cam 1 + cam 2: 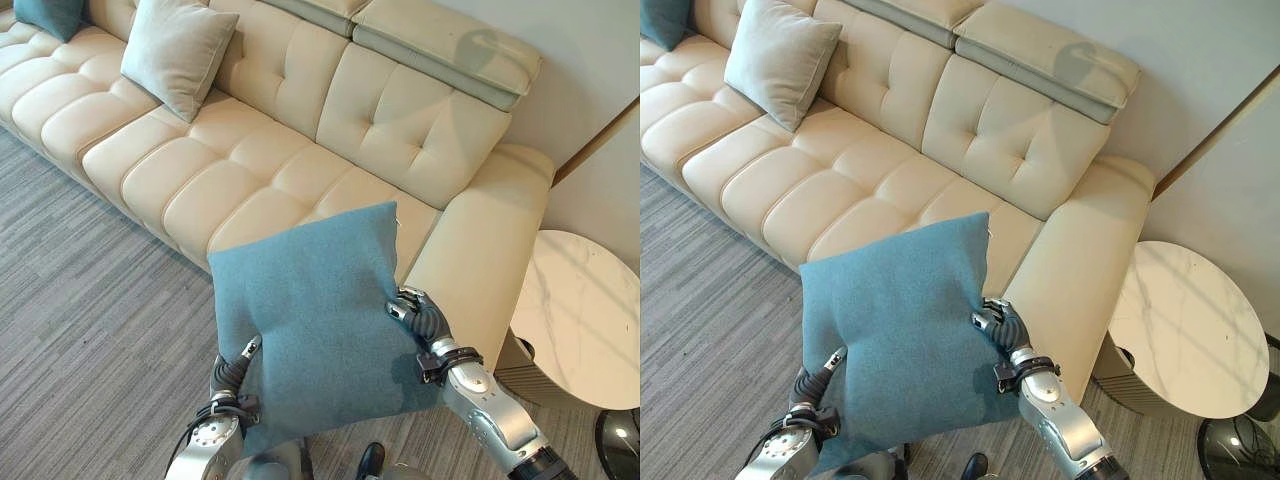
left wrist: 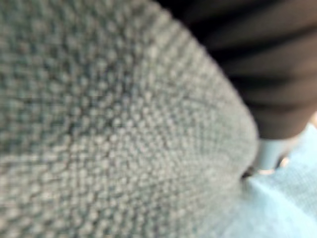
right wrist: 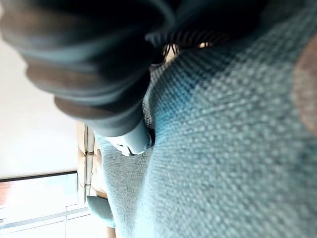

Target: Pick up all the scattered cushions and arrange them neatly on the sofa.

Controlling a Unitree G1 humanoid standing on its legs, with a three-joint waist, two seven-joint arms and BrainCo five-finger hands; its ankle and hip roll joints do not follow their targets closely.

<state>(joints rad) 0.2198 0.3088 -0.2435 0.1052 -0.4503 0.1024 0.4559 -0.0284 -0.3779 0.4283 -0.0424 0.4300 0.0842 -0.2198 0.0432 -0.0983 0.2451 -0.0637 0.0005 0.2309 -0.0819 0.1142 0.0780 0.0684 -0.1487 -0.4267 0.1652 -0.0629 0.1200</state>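
- The teal cushion (image 1: 315, 320) is held up in the air between both hands, in front of the cream sofa (image 1: 300, 150) near its right armrest, and touches no seat.
- The right hand (image 1: 412, 310) clamps the cushion's right edge, its fingers curled into the cloth (the fabric puckers there).
- The left hand (image 1: 243, 358) sits at the cushion's lower left edge; its fingers are closed on the cloth.
- A light grey cushion (image 1: 178, 52) leans against the sofa back, further left.
- Another teal cushion (image 1: 45, 15) lies at the sofa's far left.
- A round white side table (image 1: 580, 315) stands just beside the armrest.
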